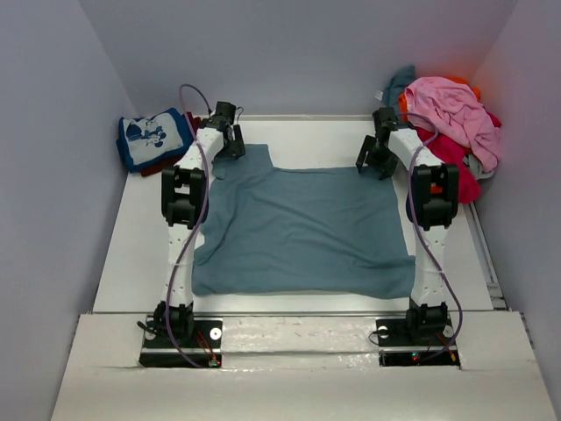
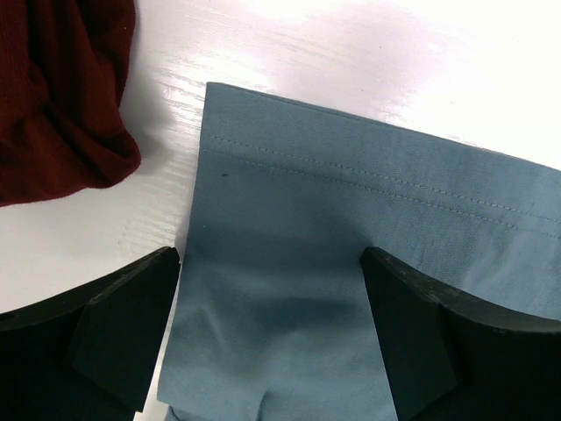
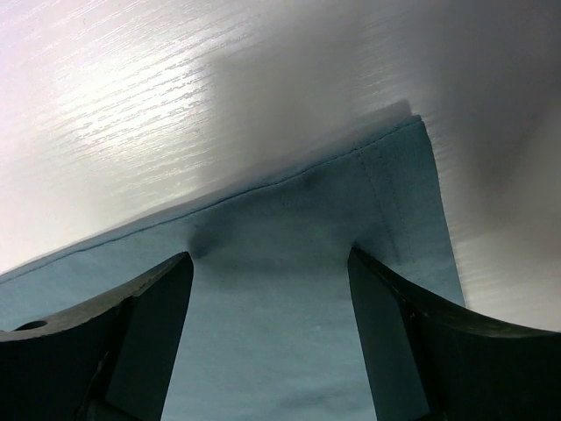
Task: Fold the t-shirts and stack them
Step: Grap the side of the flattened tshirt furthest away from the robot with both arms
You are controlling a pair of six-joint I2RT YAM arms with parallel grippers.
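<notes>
The black fingers [image 2: 123,342] of the left gripper [image 2: 270,289] fill the bottom of its wrist view. They stand wide apart and hold nothing. Between them lies a stitched hem of the slate-blue t-shirt [image 2: 351,219], flat on the white table [image 2: 368,61]. One finger sits right at the cloth's side edge, partly over bare table. Whether the tips press the fabric I cannot tell.

The right gripper [image 3: 270,272] is likewise spread wide and empty, poised over the opposite far corner, where the cloth puckers slightly beside one finger.

From above, that shirt is spread between the two arms, covering most of the work area, with both grippers at its far corners.

Just beyond the left gripper lies a dark red t-shirt [image 2: 61,96], close to the blue hem but apart from it, under a folded blue printed t-shirt [image 1: 153,136]. At the far right a loose heap holds the pink t-shirt [image 1: 456,110] on top, with red, orange and teal showing beneath.

The likely next step is pinching both corners to fold. Risks from here:
- The left jaws, straddling the edge, may catch only a sliver, which would slip out on lifting.
- A sideways drift could snag the dark red cloth.
- Uneven grips would skew the fold.
- The right arm, working close to the heap, might drag loose cloth onto the work area.
</notes>
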